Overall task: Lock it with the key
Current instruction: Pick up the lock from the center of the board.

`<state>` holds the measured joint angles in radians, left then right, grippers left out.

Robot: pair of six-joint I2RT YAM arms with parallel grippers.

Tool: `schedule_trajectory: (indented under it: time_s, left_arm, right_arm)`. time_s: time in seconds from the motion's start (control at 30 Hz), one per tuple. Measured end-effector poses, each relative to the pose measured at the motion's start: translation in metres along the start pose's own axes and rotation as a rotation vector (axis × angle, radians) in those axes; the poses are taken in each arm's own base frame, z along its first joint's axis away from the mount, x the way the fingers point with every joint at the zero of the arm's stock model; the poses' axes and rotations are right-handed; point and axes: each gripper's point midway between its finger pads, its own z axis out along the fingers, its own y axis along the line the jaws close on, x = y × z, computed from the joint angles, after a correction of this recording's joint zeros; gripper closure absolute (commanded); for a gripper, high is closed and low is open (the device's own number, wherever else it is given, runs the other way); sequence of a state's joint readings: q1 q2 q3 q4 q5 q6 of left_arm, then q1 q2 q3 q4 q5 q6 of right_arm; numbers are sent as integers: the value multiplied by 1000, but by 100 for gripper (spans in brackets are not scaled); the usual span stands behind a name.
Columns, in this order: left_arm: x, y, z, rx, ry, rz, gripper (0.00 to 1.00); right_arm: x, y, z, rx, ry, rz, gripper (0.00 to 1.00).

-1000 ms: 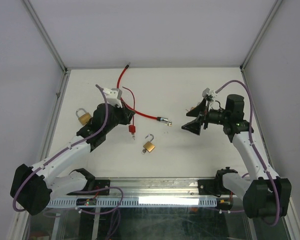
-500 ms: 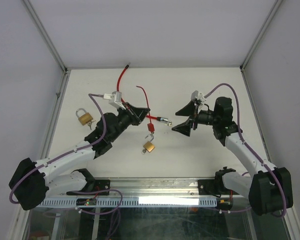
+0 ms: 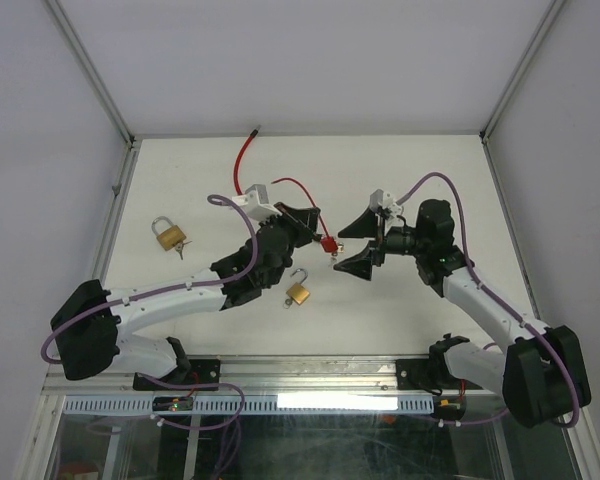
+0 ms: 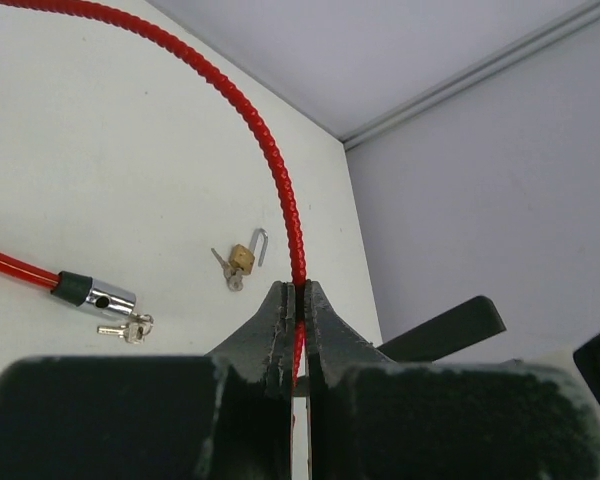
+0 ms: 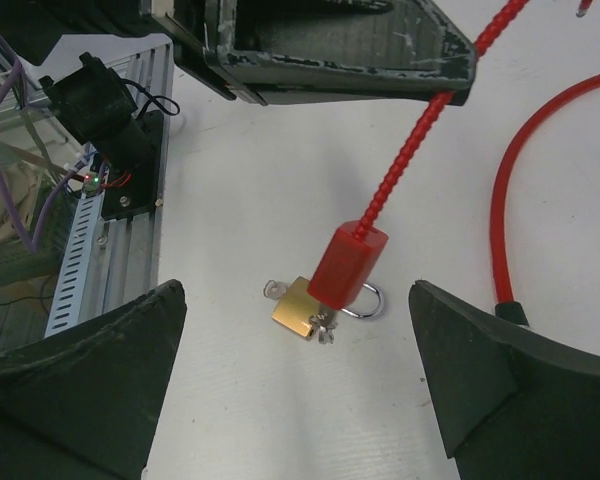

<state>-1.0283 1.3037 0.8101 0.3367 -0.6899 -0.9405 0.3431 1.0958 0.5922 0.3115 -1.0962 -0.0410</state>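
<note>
My left gripper (image 3: 315,220) is shut on a ribbed red cable (image 4: 270,150), which runs up between its closed fingers (image 4: 280,310). The cable's red end block (image 5: 347,265) hangs just below those fingers, above the table. My right gripper (image 5: 300,380) faces the block, wide open, with the block ahead of the gap between its fingers (image 5: 520,390). Under the block lies a brass padlock (image 5: 298,310) with its shackle open and a key (image 5: 273,290) beside it. Another, thicker red cable's silver end (image 4: 98,295) lies on the table with small keys (image 4: 130,328) next to it.
A second brass padlock (image 3: 166,232) lies at the left of the table. The thicker red cable (image 3: 245,160) trails to the back edge. White walls close in the table (image 3: 430,180) on three sides, and a metal rail (image 3: 310,372) runs along the near edge.
My left arm has swung right, carrying the red cable end toward the middle. My right gripper has moved left to meet it, still open.
</note>
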Motion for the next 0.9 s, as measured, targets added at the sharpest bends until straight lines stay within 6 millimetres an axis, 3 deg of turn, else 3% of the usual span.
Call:
schedule_trajectory:
  time_s: [0.27, 0.9]
  left_arm:
    - [7, -4, 8, -68, -45, 2, 100]
    - [20, -6, 4, -83, -38, 19, 100]
  right_arm:
    - [10, 12, 10, -47, 29, 37, 3]
    - [16, 12, 11, -45, 53, 78, 3]
